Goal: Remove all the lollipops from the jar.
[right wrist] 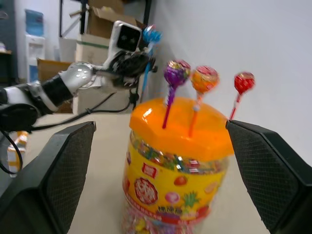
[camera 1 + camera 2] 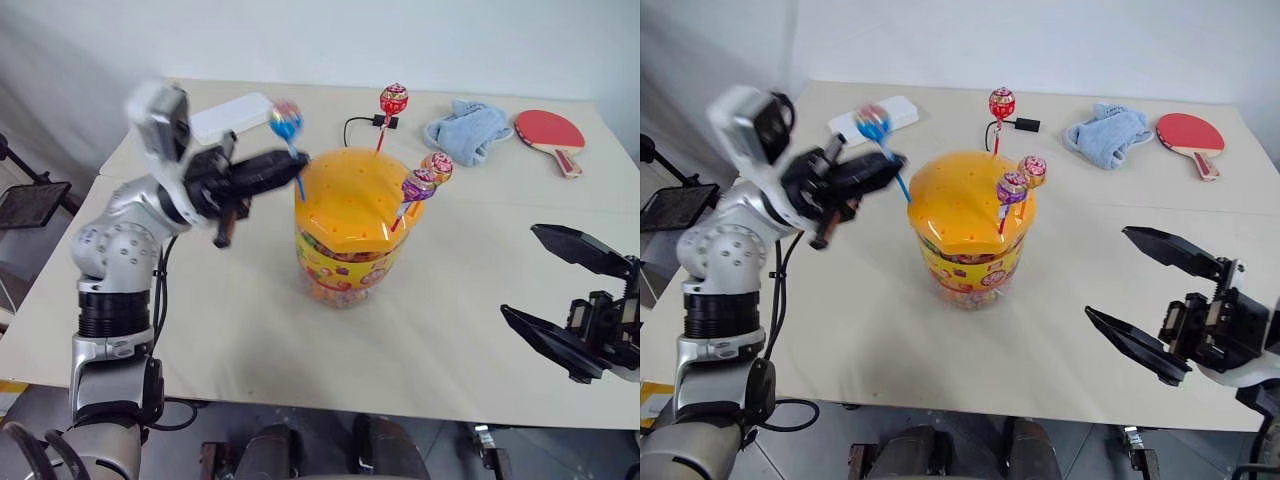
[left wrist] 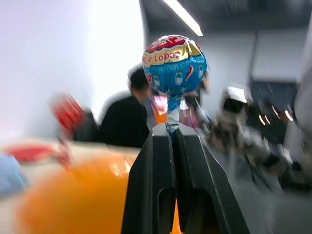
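Head views first: our left tool (image 2: pixel 290 165) is clamped on the blue lollipop's (image 2: pixel 285 120) stick beside the jar (image 2: pixel 347 228) mid-desk (image 2: pixel 240 330); red, purple and orange lollipops stand in its lid. Right wrist view: our right tool (image 2: pixel 1155 305) gapes wide, empty

The left arm (image 2: pixel 115 250) is built of rounded silver-grey shells joined by black ribbed rings, with a black cable looping down beside its lower part. A white and grey camera block (image 2: pixel 160 118) with a dark lens sits on its wrist. The left gripper (image 2: pixel 285 165) is glossy black with long tapered jaws. The right gripper (image 2: pixel 548 280) is also black, with broad flat jaws whose inner faces carry a fine mesh texture, mounted on a dark boxy wrist.
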You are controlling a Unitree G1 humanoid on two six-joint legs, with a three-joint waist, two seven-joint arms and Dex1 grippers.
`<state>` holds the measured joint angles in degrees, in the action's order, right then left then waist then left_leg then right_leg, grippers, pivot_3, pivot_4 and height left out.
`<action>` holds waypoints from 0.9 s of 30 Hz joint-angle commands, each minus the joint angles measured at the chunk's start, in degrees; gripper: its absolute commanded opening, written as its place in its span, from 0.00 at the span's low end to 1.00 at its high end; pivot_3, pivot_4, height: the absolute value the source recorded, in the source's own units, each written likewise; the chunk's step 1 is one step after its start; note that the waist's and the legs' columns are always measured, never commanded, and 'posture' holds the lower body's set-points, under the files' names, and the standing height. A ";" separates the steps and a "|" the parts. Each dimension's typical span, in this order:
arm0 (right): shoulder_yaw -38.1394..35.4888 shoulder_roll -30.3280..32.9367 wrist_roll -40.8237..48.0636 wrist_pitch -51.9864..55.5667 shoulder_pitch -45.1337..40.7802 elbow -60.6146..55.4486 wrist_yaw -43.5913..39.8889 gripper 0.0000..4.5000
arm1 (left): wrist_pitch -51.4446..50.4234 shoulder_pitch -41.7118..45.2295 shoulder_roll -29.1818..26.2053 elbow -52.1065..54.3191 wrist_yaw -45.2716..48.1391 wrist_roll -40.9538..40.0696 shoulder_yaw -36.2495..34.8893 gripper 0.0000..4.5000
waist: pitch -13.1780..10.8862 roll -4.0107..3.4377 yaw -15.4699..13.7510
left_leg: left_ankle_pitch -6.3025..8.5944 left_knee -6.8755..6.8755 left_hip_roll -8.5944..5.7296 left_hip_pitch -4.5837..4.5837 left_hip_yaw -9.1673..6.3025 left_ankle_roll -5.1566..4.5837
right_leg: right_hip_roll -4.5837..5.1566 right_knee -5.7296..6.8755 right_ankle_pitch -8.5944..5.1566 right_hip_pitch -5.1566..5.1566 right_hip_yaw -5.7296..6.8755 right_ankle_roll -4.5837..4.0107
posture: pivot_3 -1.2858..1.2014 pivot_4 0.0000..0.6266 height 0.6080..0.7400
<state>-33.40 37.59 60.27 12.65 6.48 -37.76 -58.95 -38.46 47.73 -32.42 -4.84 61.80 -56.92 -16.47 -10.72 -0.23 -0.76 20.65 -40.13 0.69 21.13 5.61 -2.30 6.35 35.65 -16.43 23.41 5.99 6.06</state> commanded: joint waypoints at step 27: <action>10.84 1.78 -11.31 -6.68 -8.05 15.58 -15.81 1.00 | -4.34 -46.77 -14.91 3.95 -19.43 19.81 -13.58 0.29 | 0.22 0.31 -0.24 | 0.14 0.16 -0.10 0.01 -0.23 0.02 | 0.73 -0.05 -0.04 0.02 0.17 -0.09 | 0.52 0.24 1.00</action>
<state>-20.62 38.74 48.44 6.62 -1.60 -21.93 -75.39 -42.17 0.46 -45.96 -2.41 41.91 -36.02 -28.83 -10.50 0.08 -1.00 20.80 -39.97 0.59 21.13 5.38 -2.28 7.08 35.60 -16.47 23.42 6.16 5.98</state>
